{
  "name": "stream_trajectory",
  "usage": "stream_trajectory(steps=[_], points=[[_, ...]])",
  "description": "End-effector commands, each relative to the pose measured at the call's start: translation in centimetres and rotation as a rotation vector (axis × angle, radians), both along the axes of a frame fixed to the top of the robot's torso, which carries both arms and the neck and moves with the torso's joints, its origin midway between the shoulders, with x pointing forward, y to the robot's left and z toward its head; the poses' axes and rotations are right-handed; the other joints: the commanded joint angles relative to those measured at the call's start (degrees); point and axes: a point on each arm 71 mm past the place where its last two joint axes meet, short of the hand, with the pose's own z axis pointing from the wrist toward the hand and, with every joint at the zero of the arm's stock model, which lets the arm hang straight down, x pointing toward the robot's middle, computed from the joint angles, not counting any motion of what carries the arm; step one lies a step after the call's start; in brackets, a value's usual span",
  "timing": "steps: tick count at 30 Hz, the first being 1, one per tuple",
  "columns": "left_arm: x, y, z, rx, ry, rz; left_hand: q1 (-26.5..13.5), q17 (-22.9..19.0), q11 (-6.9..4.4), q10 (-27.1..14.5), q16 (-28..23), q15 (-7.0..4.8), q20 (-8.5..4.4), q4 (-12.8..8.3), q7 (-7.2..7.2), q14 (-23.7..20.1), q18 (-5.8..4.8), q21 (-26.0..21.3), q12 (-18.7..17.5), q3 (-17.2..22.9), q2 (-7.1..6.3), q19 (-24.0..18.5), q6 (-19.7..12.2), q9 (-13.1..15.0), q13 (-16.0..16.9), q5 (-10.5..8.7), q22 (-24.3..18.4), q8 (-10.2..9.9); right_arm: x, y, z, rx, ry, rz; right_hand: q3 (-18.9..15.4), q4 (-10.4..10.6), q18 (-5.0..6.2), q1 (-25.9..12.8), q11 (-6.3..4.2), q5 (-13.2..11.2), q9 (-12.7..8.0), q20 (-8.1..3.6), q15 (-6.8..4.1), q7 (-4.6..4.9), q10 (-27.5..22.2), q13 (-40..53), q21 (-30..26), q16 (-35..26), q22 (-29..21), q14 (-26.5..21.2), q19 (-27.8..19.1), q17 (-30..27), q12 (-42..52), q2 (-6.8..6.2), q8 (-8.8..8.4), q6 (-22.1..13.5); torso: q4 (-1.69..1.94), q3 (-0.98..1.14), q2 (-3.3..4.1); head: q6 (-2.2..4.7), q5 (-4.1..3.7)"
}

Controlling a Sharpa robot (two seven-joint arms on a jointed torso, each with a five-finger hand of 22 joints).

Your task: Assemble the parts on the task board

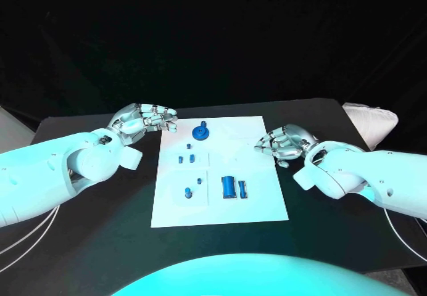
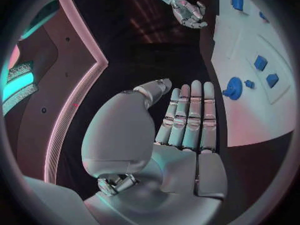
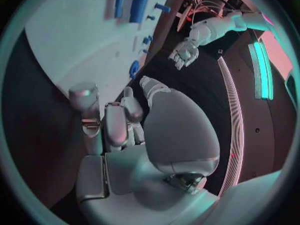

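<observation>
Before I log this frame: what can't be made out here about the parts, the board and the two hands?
- Small blue parts on the task board: too small in the head view to tell their shapes or whether they are seated.
- Left hand: the head view does not settle whether its curled fingertips touch the board's edge.
- Right hand: palm side faces away in the head view; it is not touching the board.

Right hand [image 3: 125,135] empty, fingers curled, over the dark desk [image 3: 37,130] beside the task board [image 3: 75,40]. Blue parts [image 3: 138,6] lie on the board. Left hand [image 3: 183,53] beyond, holding nothing.
</observation>
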Motion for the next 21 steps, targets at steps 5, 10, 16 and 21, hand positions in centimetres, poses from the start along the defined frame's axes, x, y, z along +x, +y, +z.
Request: stream_trajectory(steps=[5,10,16,21], points=[[2.0,1.2,0.1,-0.096,-0.049,0.215,0.49,-1.55,1.83,-4.11,-6.38,2.31,2.07,0.64,-1.03,-6.65,-0.35,-6.0,-0.5,-0.35,0.04,-2.06,-1.33,-0.24,-0.33,-0.2,-4.0,-1.0,4.0,-0.5,1.0,0.21,-0.124,-0.048,8.5,0.36,2.1,2.71,2.45,-1.59,-2.03,2.88,2.98,2.26,-10.12,-27.98,-25.96,-33.16,-18.12,-13.75,-9.47,-23.47,-32.78,-1.95,-3.35,-3.28,-1.02,-0.88,-1.76,2.46,1.31],[3.3,1.2,-0.3,-0.115,-0.06,0.27,0.34,-3.18,2.48,-4.52,-9.6,3.22,3.67,1.55,-1.27,-8.41,-0.03,-11.66,-0.54,-0.69,0.1,-3.51,-2.0,-0.82,-0.37,-0.2,-8.28,-1.71,5.9,-0.8,0.9,0.241,-0.154,-0.07,11.62,-0.66,2.13,1.88,4.63,-1.89,-3.13,6.08,5.92,3.53,-8.99,-43.86,-27.87,-45.99,-30.11,-18.55,-15.9,-30.41,-43.55,-3.06,-5.23,-2.9,-0.97,-0.95,-2.38,3.37,1.62],[4.3,1.1,-0.6,-0.114,-0.074,0.315,0.28,-5.58,3.07,-8.01,-12.98,3.74,4.22,2.56,-2.47,-10.6,-0.71,-17.29,-0.68,-1.89,-0.11,-4.51,-3.99,-2.36,-0.46,-0.21,-12.94,-3.64,7.6,-1.0,0.8,0.271,-0.179,-0.098,11.82,-3.25,2.39,0.17,5.72,-1.96,-4.42,7.98,7.55,4.32,-8.08,-56.29,-27.68,-54.39,-43.85,-19.01,-18.5,-36.25,-48.25,-2.29,-7.84,-2.96,-0.82,-0.98,-2.74,5.09,2.29],[3.9,0.6,-0.9,-0.077,-0.044,0.26,-27.94,-19.81,-8.09,-65.23,-18.36,-6.33,-12.36,-1.53,-11.33,-57.25,-10.17,-25.8,-4.16,-31.01,10.27,-45.53,-53.85,-16.76,-4.01,-14.52,-30.73,-11.62,7.1,-0.6,0.6,0.214,-0.16,-0.124,-16.92,-14.59,-8.18,-27.95,-2.13,-12.74,-24.53,-3.62,2.24,-6.87,-71.79,-69.75,-31.25,-67.73,-69.48,-81.44,-78.88,-61.8,-54.04,10.38,-18.76,-54.03,-0.86,-0.9,-2.57,4.69,1.98]])
